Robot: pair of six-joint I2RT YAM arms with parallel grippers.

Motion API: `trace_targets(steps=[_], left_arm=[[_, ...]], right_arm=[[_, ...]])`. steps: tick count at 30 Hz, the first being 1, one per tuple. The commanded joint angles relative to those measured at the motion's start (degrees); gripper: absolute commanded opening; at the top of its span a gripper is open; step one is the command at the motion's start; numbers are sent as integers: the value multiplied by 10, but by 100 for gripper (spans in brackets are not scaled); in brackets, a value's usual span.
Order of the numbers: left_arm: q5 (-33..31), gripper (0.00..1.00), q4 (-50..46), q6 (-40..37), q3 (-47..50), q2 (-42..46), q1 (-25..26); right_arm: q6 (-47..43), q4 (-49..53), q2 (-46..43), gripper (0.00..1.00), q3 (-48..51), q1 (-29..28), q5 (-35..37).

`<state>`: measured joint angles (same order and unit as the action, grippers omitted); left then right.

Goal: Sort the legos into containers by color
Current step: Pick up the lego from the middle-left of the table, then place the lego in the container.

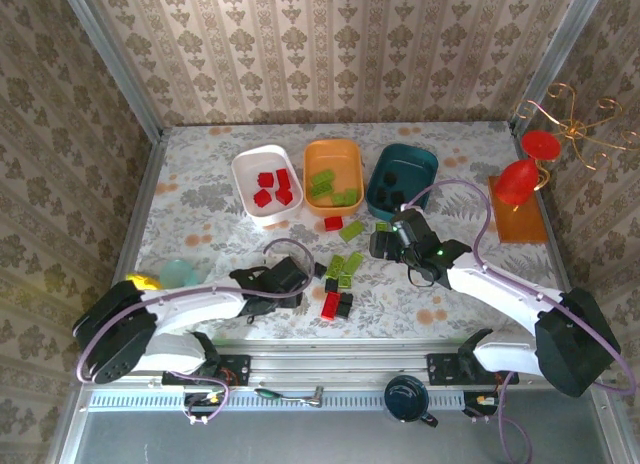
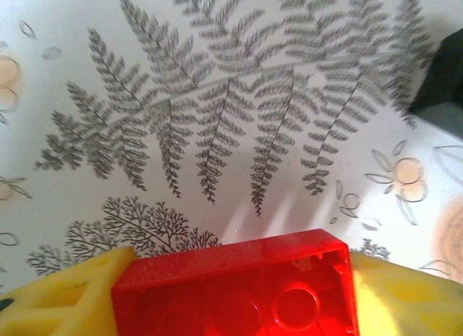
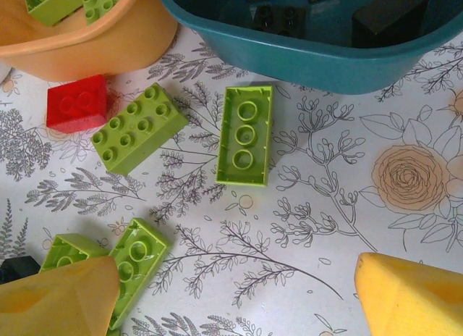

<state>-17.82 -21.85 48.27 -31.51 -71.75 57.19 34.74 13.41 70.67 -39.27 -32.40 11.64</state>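
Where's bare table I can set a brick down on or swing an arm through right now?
Widest bare patch: the table left of the white tub, out to the left wall. Another lies between the teal tub and the orange tray, though a cable arcs over it. Crowded: loose bricks strewn in front of the orange tub.

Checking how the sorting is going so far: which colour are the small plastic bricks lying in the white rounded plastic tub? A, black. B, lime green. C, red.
C: the small plastic bricks lying in the white rounded plastic tub are all red in the top view.
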Motion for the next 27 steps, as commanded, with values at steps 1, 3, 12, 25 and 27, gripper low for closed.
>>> trace_targets(steps=[1, 3, 12, 25, 27], left_arm=[[-22, 57, -24, -57, -41, 64, -25], [0, 57, -16, -93, -64, 90, -75], [88, 59, 40, -215, -246, -40, -261], [107, 77, 11, -260, -440, -293, -349], [107, 84, 6, -260, -452, -302, -351]], right_arm=[[2, 1, -12, 86, 5, 2, 15], [2, 0, -10, 86, 4, 2, 15], [12, 0, 6, 86, 2, 2, 7], [12, 24, -17, 86, 2, 2, 6], [11, 30, -19, 86, 1, 2, 5]])
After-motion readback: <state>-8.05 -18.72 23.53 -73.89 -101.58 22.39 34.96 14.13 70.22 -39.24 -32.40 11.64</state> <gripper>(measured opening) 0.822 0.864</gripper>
